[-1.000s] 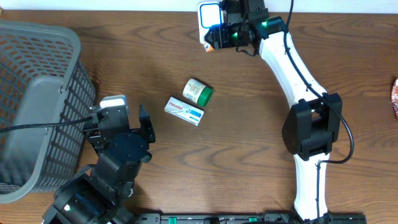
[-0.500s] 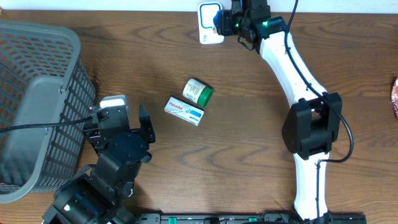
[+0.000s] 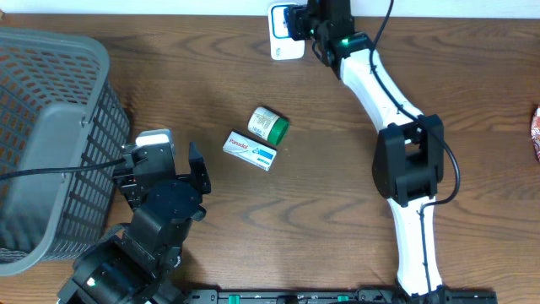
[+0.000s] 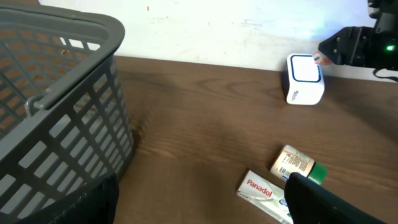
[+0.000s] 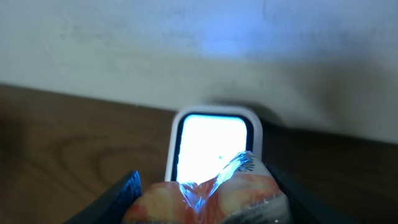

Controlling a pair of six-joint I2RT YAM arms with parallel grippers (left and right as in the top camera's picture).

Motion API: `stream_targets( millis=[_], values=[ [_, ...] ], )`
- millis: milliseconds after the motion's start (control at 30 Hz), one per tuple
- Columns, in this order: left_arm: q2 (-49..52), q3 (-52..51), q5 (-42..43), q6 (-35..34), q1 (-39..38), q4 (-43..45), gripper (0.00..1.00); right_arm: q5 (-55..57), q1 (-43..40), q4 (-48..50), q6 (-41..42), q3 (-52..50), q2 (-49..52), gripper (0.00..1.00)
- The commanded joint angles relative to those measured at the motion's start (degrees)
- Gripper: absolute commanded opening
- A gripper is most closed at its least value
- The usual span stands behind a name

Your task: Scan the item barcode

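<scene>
Now, at nine o'clock on the counter (image 3: 337, 169), the left hand (image 3: 162, 160) is hovering empty with fingers spread. At twelve o'clock the right hand (image 3: 299, 21) is pinching a crinkly plastic-wrapped packet (image 5: 211, 186) just before the lit scanner (image 5: 214, 143). The packet is probably handling light, soft and slippery; a hold across its fuller middle is looking safest.

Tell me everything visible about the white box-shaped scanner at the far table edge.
The white box-shaped scanner is a rounded plastic block with a rectangular window glowing bluish-white on its upper face. It stands on the brown wooden table by the pale wall. The right gripper holds an orange-and-white wrapped packet close before the window; contact cannot be told.
</scene>
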Motion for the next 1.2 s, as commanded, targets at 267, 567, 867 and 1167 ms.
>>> stream_targets(
  millis=[267,567,867,1167],
  values=[
    [-0.1,0.3,-1.1,0.6,0.0,0.0,0.86,6.6,2.3,6.9,4.8,0.8,5.9,0.58],
    [-0.1,0.3,-1.1,0.6,0.0,0.0,0.86,7.8,1.7,8.7,6.1,0.9,8.7,0.58],
    [-0.1,0.3,-1.1,0.6,0.0,0.0,0.86,7.0,0.6,-20.9,4.4,20.4,7.9,0.43],
    [-0.1,0.3,-1.1,0.6,0.0,0.0,0.86,14.6,-8.5,-62.9,0.2,39.6,7.9,0.3]
  ],
)
